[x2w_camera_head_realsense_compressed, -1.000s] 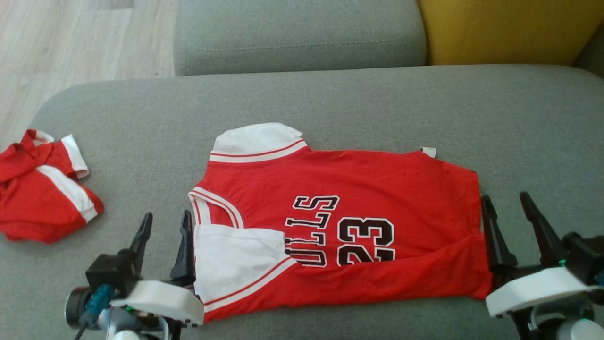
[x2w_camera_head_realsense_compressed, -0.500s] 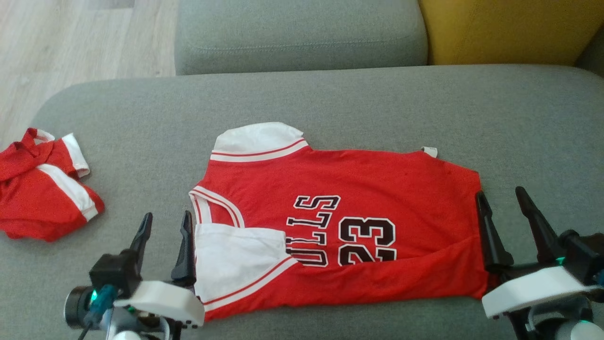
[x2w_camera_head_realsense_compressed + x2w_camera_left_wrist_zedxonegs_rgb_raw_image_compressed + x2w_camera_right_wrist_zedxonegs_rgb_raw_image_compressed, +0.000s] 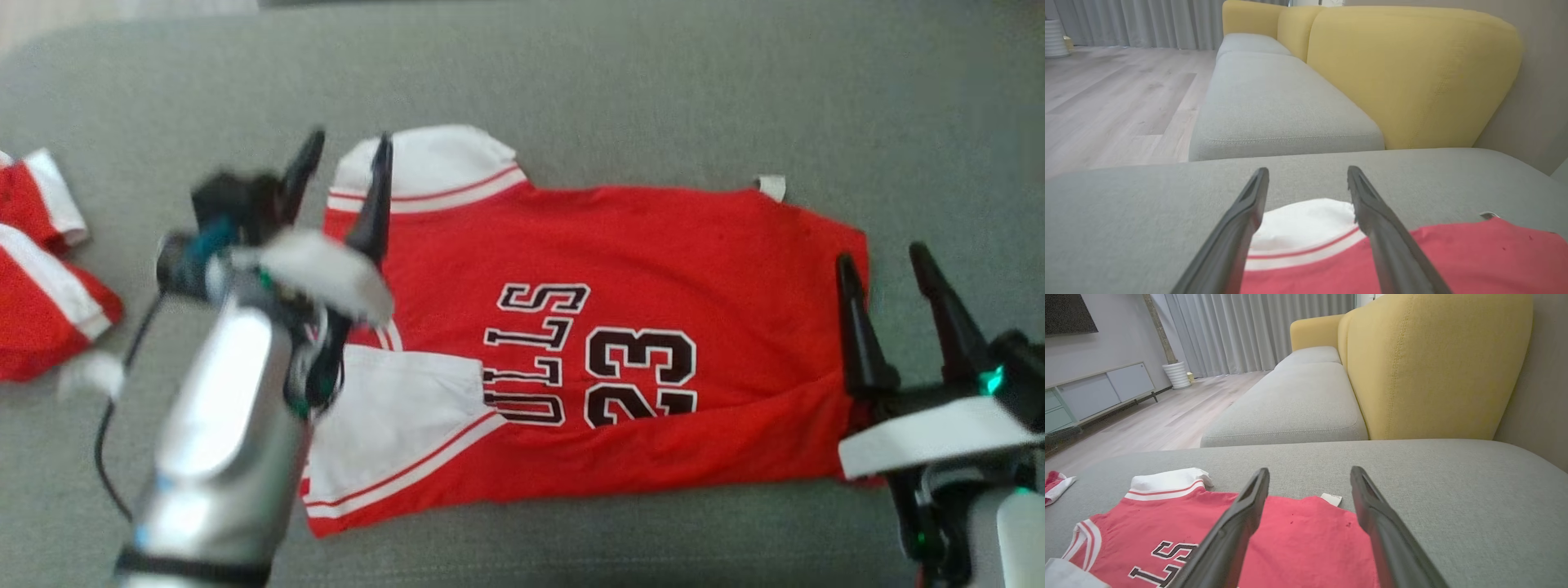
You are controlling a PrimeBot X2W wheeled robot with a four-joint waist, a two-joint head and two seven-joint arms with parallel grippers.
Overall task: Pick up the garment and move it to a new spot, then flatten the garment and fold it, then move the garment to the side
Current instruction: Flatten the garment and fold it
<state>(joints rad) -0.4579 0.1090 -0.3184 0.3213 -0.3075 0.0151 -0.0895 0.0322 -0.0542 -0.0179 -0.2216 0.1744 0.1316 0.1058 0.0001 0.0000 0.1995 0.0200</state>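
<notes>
The left gripper (image 3: 347, 151) has swung forward from the near edge of the red Bulls jersey (image 3: 620, 245) and now hangs over its far white sleeve (image 3: 424, 163). In the left wrist view that sleeve (image 3: 1306, 220) lies between the two spread fingers. Both pincers stand wide open and hold nothing. The right gripper (image 3: 882, 269) has barely shifted and hovers at the hem end, one finger over the red cloth and one over the grey sofa seat (image 3: 653, 82).

The whole head picture has slid as well. That is the camera tipping down, and the jersey itself lies where it did, flat on the seat with its near sleeve (image 3: 392, 416) turned over the lettering. A second red garment (image 3: 41, 278) lies well apart to the left.

The left gripper is blurred, so I cannot tell whether its tips touch the cloth. It looks like the start of a reach for the far edge, to make the next fold.
</notes>
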